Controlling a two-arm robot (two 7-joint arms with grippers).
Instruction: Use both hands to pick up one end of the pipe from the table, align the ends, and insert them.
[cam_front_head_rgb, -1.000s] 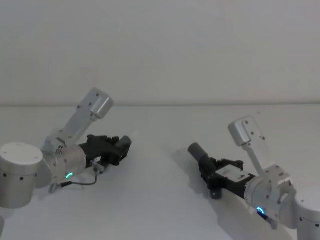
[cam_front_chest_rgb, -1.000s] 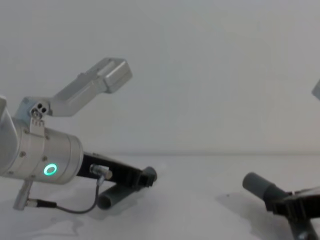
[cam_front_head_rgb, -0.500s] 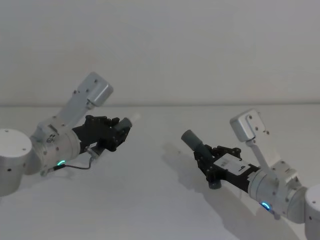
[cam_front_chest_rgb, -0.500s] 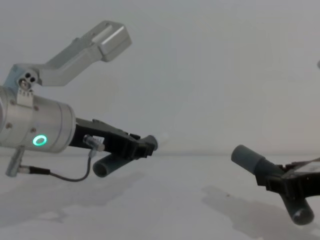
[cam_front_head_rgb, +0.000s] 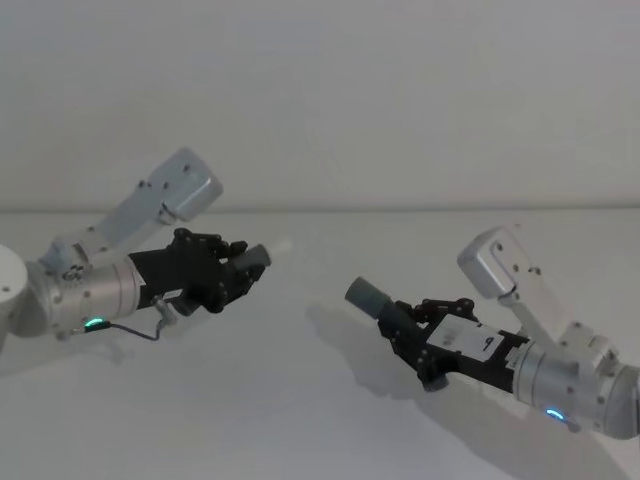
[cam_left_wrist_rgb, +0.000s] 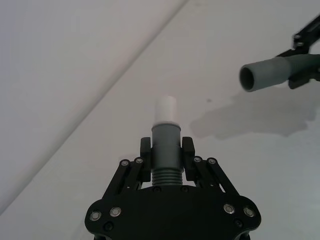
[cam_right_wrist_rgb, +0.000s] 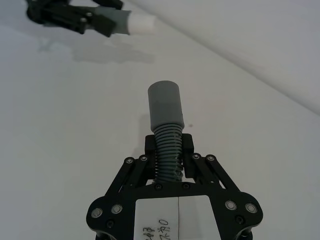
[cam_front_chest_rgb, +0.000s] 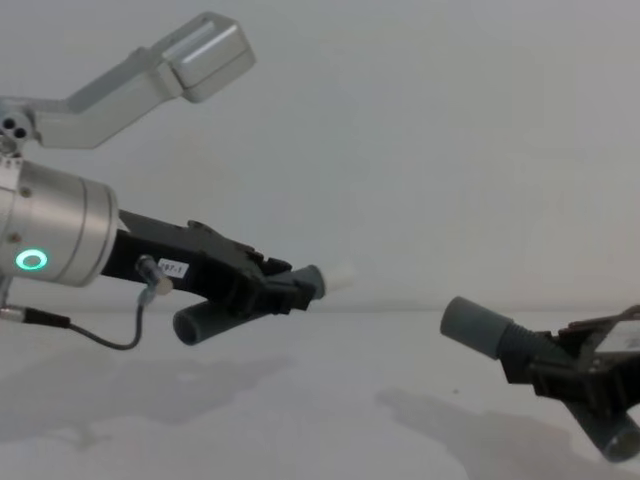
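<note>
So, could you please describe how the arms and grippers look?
The left gripper and right gripper are black two-finger linkages with silver screws, on silver cylindrical wrists with a lit ring and an angled silver bracket. A dark cable loops under the left wrist; a white handwritten label marks the right.

My left gripper (cam_front_head_rgb: 238, 270) clamps the tipped pipe piece (cam_left_wrist_rgb: 165, 147), my right gripper (cam_front_head_rgb: 402, 322) the socket pipe piece (cam_right_wrist_rgb: 168, 150). Open air between whitish tip (cam_left_wrist_rgb: 165, 108) and socket cuff (cam_front_head_rgb: 368, 296), well apart. Both hang above the table (cam_front_head_rgb: 300, 410), free room underneath. Each gripper's only obstacle: the other with its load. Wall (cam_front_head_rgb: 320, 100) behind.
</note>
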